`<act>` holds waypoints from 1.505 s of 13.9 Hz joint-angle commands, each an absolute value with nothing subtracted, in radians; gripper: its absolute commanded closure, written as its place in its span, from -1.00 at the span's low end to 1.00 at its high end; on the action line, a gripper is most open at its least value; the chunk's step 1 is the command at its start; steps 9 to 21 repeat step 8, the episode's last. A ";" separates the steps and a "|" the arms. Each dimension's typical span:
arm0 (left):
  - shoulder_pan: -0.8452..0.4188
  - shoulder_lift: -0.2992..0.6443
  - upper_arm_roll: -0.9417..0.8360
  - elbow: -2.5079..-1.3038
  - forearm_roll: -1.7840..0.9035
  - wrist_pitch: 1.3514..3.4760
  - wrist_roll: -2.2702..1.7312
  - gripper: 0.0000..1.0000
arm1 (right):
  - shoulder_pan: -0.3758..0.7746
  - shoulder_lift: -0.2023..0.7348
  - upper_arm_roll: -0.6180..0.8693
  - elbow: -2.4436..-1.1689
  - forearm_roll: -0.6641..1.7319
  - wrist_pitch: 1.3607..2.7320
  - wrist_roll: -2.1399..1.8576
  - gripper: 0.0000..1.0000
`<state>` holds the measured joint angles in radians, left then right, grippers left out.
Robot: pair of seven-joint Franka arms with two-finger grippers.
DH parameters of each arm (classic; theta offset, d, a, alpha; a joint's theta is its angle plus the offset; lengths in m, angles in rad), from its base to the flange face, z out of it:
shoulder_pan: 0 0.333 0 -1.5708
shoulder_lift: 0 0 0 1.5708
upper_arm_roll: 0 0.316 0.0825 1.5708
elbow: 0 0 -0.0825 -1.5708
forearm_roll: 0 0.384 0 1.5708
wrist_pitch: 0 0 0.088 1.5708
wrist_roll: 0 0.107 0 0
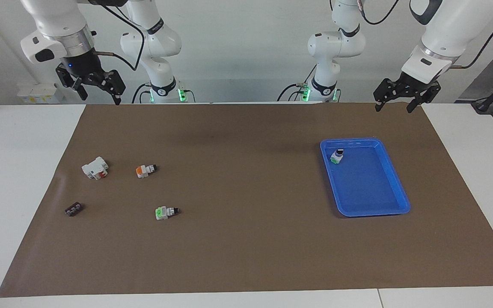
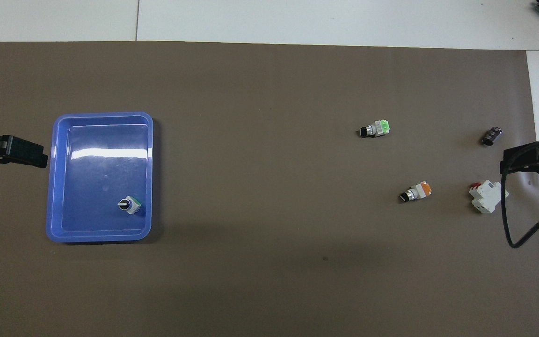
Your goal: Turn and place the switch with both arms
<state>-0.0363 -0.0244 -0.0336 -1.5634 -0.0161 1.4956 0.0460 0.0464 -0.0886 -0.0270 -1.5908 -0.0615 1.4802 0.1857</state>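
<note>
Up at the robots' end of the counter [image 1: 246, 256] both claws, left claw [image 1: 405, 95] and right claw [image 1: 96, 87], hang released and empty, while farther out the switch [image 1: 337, 156] stands knob-up inside the blue tray [image 1: 400, 201], so placing looks finished and nothing seems left but waiting

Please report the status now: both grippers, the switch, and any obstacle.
Left gripper and right gripper open, empty, raised at the robots' edge of the mat. Switch in blue tray, knob up. Nothing in the way.
</note>
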 commanded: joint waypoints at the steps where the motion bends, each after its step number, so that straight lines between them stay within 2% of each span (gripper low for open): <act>1: -0.058 -0.051 -0.018 -1.595 0.023 1.500 0.037 -1.00 | 0.070 -0.097 -0.050 -1.597 -0.044 1.473 0.207 -1.00; 21: -0.040 -0.051 -0.020 -1.595 0.018 1.506 0.035 -1.00 | 0.071 -0.092 -0.046 -1.592 -0.017 1.463 0.207 -1.00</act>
